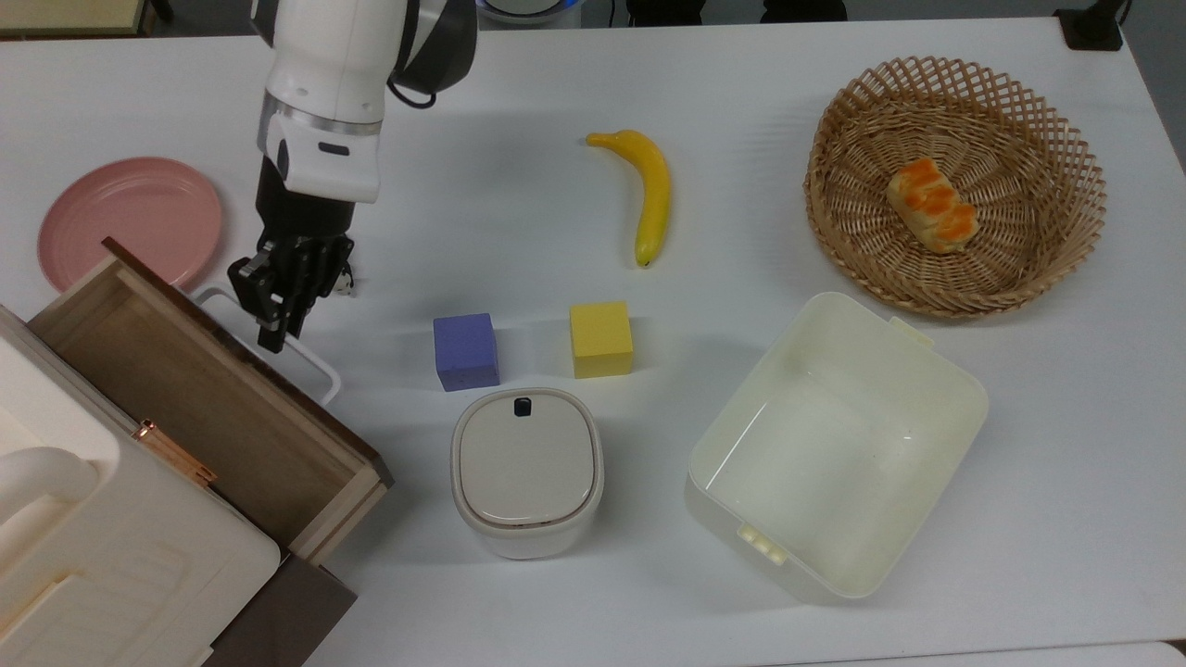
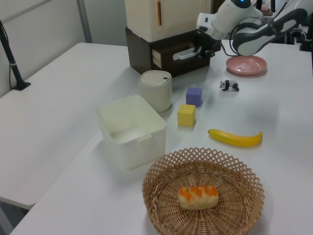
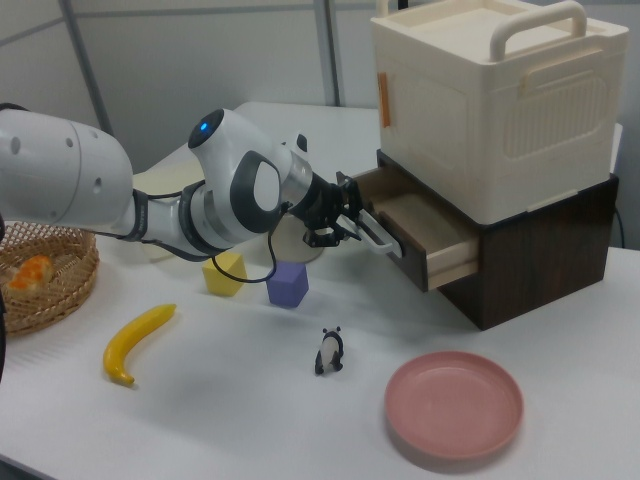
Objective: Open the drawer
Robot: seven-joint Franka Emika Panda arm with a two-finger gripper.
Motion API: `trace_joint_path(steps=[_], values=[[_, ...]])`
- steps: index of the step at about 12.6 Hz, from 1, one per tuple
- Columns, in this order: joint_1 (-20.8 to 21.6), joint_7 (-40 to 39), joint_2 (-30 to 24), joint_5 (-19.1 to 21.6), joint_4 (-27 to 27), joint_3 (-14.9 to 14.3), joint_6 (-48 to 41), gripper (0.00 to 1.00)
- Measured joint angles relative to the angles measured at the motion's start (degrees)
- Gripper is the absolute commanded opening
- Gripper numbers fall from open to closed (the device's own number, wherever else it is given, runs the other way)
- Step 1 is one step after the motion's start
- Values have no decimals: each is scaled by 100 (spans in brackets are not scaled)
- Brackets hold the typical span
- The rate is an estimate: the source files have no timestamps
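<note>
The drawer point(image 1: 176, 389) stands pulled out from under the cream-topped cabinet point(image 1: 102, 547), with its light-wood inside showing behind the dark brown front panel. My gripper point(image 1: 271, 335) is shut on the white loop handle point(image 1: 313, 359) near the handle's middle. In the left view the gripper point(image 2: 201, 50) holds the handle point(image 2: 185, 53) in front of the drawer point(image 2: 173, 59). In the right view the gripper point(image 3: 350, 222) grips the handle point(image 3: 378, 236) of the drawer point(image 3: 420, 230).
A panda toy point(image 3: 329, 351) stands just beyond the gripper, near a pink plate point(image 1: 130, 218). A purple cube point(image 1: 465, 351), a yellow cube point(image 1: 600, 339) and a lidded canister point(image 1: 526, 470) sit close by. Further off are a cream tub point(image 1: 834, 445), a banana point(image 1: 651, 193) and a basket point(image 1: 954, 269).
</note>
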Motion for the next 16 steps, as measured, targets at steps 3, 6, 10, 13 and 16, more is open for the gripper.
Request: trace_joint_path(steps=[3,6,10,13,16], values=[[48,23,-139,-9,-191,-1,-27,1],[113,88,-230,-15,-268,0,-191,60],[169,94,-295,-19,-270,14,-198,91],[197,94,-396,-19,-270,25,-262,91],[403,113,-602,-16,-263,49,-921,91]])
